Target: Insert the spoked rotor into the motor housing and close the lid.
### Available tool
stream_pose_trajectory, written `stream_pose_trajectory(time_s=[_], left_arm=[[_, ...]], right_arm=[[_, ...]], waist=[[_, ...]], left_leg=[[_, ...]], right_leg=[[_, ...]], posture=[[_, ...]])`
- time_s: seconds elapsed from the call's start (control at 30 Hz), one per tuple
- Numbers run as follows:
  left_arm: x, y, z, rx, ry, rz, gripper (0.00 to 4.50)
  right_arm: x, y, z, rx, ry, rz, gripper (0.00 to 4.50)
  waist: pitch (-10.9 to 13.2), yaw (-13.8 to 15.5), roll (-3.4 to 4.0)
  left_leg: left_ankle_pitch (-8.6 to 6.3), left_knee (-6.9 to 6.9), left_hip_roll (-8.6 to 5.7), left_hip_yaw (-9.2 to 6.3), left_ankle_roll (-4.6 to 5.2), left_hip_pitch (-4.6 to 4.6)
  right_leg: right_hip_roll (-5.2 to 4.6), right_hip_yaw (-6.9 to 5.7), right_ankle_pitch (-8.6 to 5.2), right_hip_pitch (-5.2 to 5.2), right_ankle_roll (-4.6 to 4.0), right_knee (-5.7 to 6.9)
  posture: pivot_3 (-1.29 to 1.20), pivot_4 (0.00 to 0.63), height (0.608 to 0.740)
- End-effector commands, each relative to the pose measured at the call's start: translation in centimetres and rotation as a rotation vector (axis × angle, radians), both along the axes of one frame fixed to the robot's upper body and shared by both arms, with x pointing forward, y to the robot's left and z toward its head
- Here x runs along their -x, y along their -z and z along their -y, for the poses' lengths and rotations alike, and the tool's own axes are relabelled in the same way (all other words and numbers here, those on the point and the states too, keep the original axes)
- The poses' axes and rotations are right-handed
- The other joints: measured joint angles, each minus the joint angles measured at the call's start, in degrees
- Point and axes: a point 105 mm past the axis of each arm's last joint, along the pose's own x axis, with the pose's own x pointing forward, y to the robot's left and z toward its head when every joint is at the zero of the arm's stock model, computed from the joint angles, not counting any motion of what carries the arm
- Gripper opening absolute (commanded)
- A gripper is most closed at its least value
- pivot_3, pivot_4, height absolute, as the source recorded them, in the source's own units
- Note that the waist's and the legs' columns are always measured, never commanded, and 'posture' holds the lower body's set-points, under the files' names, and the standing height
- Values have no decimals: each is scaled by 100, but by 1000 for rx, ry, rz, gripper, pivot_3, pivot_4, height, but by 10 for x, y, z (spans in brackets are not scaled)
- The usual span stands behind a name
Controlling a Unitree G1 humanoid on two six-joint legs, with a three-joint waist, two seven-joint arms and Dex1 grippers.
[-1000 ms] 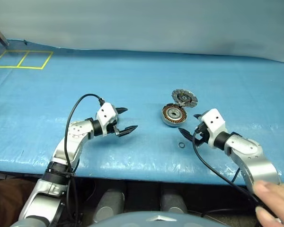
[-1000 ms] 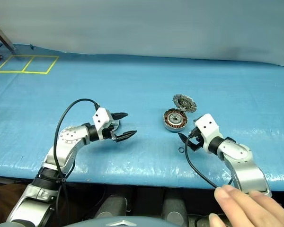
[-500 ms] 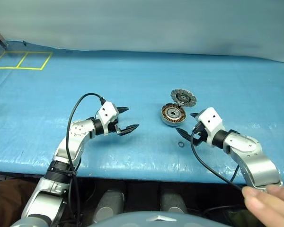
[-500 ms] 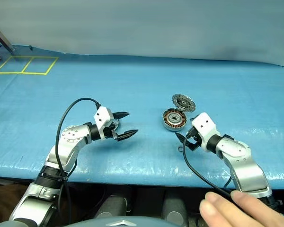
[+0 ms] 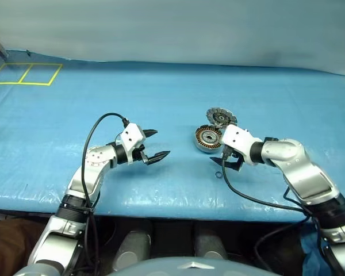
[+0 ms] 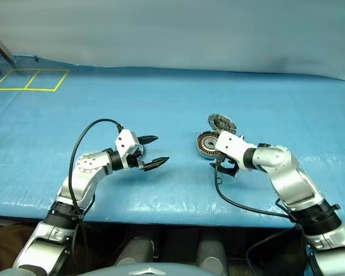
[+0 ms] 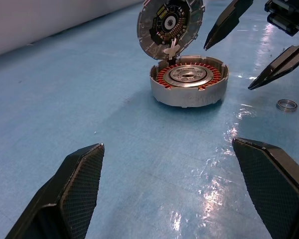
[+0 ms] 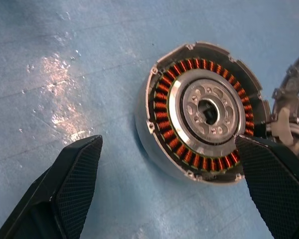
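Motor housing [image 8: 202,112] sat on the blue sheet, lid [image 5: 221,118] upright behind, just beside your right gripper [image 5: 224,163], fingers spread and empty; left gripper [image 5: 152,146], also spread, stood well apart.

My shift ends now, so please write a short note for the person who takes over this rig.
Left gripper: open, empty, over the blue table, apart from the parts.
Right gripper: open, empty, close beside the motor housing.
Housing lies on the table, lid raised upright at its joint. A small ring lies beside it.
Rotor: I cannot tell whether the silver centre piece is it.
Left: confirm rotor, close lid.
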Motion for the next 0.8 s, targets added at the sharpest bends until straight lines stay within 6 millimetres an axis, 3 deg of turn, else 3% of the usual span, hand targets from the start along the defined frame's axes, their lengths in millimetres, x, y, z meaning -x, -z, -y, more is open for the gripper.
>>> stream_pose_trajectory(time_s=[0.03, 0.37, 0.7, 0.8], left_arm=[[1, -7, -1, 9, 0, 39, 4500], [7, -3, -4, 19, -32, 37, 4500], [10, -2, -10, 11, -58, 37, 4500], [11, -2, -11, 7, -60, 37, 4500]], right_arm=[[-4, -8, -8, 70, -94, -13, 4482], [-24, -5, -11, 219, -165, -68, 4482], [-25, 7, -17, 229, -196, -119, 4482], [-26, 12, -17, 233, -188, -131, 3539]], waist=[[0, 3, -1], [1, 7, -2], [1, 3, -2], [0, 4, -2]], left_leg=[[0, 0, 0, -1, 0, 0], [-1, -1, -1, -3, 1, -1], [-1, -3, -2, -2, 0, -1], [-1, -3, -8, -3, 0, -1]], right_leg=[[0, 0, 0, 1, 0, -1], [0, 0, 8, -1, -11, -4], [0, 1, 18, -4, -27, -4], [0, 1, 19, -4, -29, -3]], posture=[[0, 150, 740], [0, 150, 740], [0, 150, 740], [0, 150, 740]])
